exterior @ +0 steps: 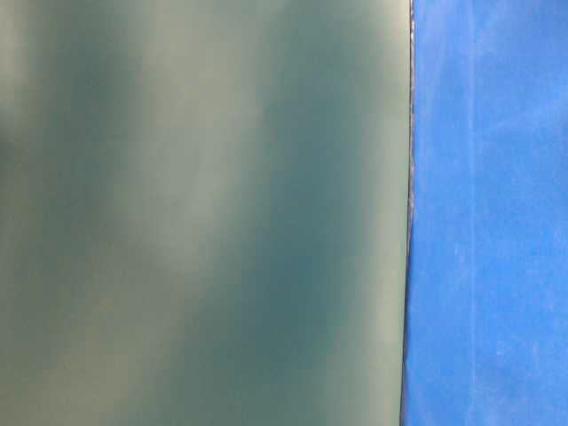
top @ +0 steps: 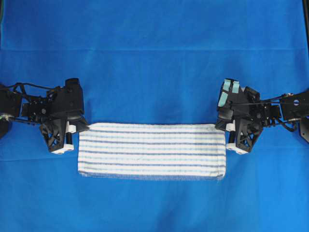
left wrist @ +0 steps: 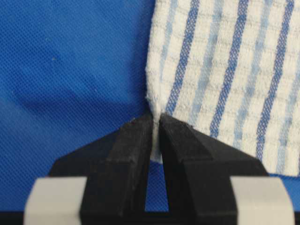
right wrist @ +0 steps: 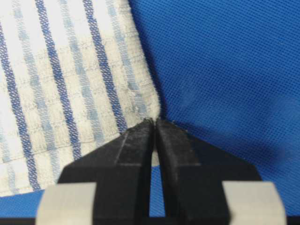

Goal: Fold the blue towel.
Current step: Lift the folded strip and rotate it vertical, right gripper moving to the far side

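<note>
The blue towel [top: 152,151], white with thin dark-blue stripes, lies as a long folded band across the middle of the table. My left gripper [top: 83,127] is shut on the towel's far left corner; in the left wrist view a sliver of white cloth [left wrist: 155,133] is pinched between the black fingers [left wrist: 133,145]. My right gripper [top: 221,126] is shut on the far right corner, and the right wrist view shows the towel [right wrist: 70,84] running into the closed fingertips [right wrist: 155,123].
A plain blue cloth [top: 154,58] covers the whole table. The table-level view is filled by a blurred grey-green surface [exterior: 204,213] with a strip of blue cloth [exterior: 488,213] at its right.
</note>
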`<action>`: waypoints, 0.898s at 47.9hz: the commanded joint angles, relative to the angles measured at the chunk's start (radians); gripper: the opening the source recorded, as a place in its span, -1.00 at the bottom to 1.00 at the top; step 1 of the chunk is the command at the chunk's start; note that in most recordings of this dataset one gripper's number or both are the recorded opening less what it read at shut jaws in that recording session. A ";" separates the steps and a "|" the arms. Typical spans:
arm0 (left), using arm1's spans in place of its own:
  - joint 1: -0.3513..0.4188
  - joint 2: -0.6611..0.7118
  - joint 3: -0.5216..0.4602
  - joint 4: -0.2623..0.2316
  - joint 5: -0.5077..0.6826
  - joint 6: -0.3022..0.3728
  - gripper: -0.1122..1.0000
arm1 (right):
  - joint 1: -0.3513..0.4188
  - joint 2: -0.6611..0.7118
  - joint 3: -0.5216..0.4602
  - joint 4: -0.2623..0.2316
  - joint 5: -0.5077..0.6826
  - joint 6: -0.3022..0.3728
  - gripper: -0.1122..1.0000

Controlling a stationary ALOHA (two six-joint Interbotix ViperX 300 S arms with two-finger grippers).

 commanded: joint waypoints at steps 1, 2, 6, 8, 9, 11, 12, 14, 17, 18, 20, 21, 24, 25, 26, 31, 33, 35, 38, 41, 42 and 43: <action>-0.002 -0.021 -0.021 0.000 0.028 0.000 -0.73 | 0.005 -0.031 -0.018 -0.003 0.005 0.002 -0.73; -0.002 -0.032 -0.029 0.002 0.041 -0.002 -0.73 | 0.005 -0.048 -0.020 -0.002 0.011 0.003 -0.73; -0.002 -0.074 -0.058 0.000 0.089 -0.002 -0.73 | 0.005 -0.097 -0.032 -0.003 0.041 0.003 -0.73; -0.002 -0.098 -0.074 0.002 0.120 0.000 -0.73 | 0.003 -0.129 -0.038 -0.002 0.063 0.003 -0.73; -0.002 -0.112 -0.081 0.000 0.133 0.000 -0.73 | 0.003 -0.146 -0.043 -0.002 0.074 0.003 -0.73; -0.003 -0.144 -0.097 0.000 0.166 0.000 -0.73 | 0.005 -0.181 -0.048 -0.002 0.095 0.003 -0.73; -0.002 -0.160 -0.104 0.002 0.183 0.000 -0.73 | 0.003 -0.198 -0.052 -0.003 0.107 0.003 -0.73; -0.003 -0.198 -0.121 0.000 0.221 -0.002 -0.73 | 0.003 -0.235 -0.058 -0.003 0.129 0.002 -0.73; -0.005 -0.244 -0.137 0.000 0.253 -0.002 -0.73 | 0.003 -0.291 -0.069 -0.003 0.164 0.002 -0.73; -0.008 -0.259 -0.140 0.000 0.261 -0.002 -0.73 | 0.005 -0.308 -0.071 -0.005 0.173 0.002 -0.73; -0.011 -0.288 -0.144 0.000 0.278 -0.002 -0.73 | 0.005 -0.339 -0.074 -0.005 0.190 0.002 -0.72; -0.011 -0.304 -0.147 0.002 0.282 -0.002 -0.73 | 0.003 -0.353 -0.075 -0.005 0.198 0.002 -0.73; -0.015 -0.348 -0.150 0.000 0.291 -0.002 -0.73 | 0.003 -0.396 -0.077 -0.005 0.215 0.002 -0.73; -0.018 -0.364 -0.150 0.000 0.290 -0.003 -0.73 | 0.003 -0.410 -0.077 -0.005 0.216 0.002 -0.73; -0.020 -0.374 -0.150 0.000 0.290 -0.003 -0.73 | 0.005 -0.422 -0.075 -0.005 0.218 0.002 -0.73; -0.028 -0.440 -0.143 0.000 0.288 -0.005 -0.73 | 0.003 -0.483 -0.069 -0.005 0.225 0.002 -0.73; -0.028 -0.454 -0.138 0.002 0.287 -0.005 -0.73 | 0.005 -0.497 -0.066 -0.006 0.224 0.002 -0.73; -0.028 -0.462 -0.135 0.002 0.285 -0.005 -0.73 | 0.005 -0.508 -0.063 -0.009 0.224 0.002 -0.73; -0.029 -0.469 -0.130 0.000 0.279 -0.005 -0.73 | 0.000 -0.514 -0.061 -0.020 0.222 0.002 -0.73; -0.029 -0.468 -0.130 0.000 0.259 -0.006 -0.73 | -0.009 -0.512 -0.063 -0.031 0.221 0.003 -0.73; -0.029 -0.466 -0.132 0.000 0.252 -0.006 -0.73 | -0.018 -0.509 -0.064 -0.034 0.219 0.003 -0.73; -0.029 -0.465 -0.132 0.000 0.244 -0.006 -0.73 | -0.026 -0.508 -0.066 -0.035 0.218 0.003 -0.73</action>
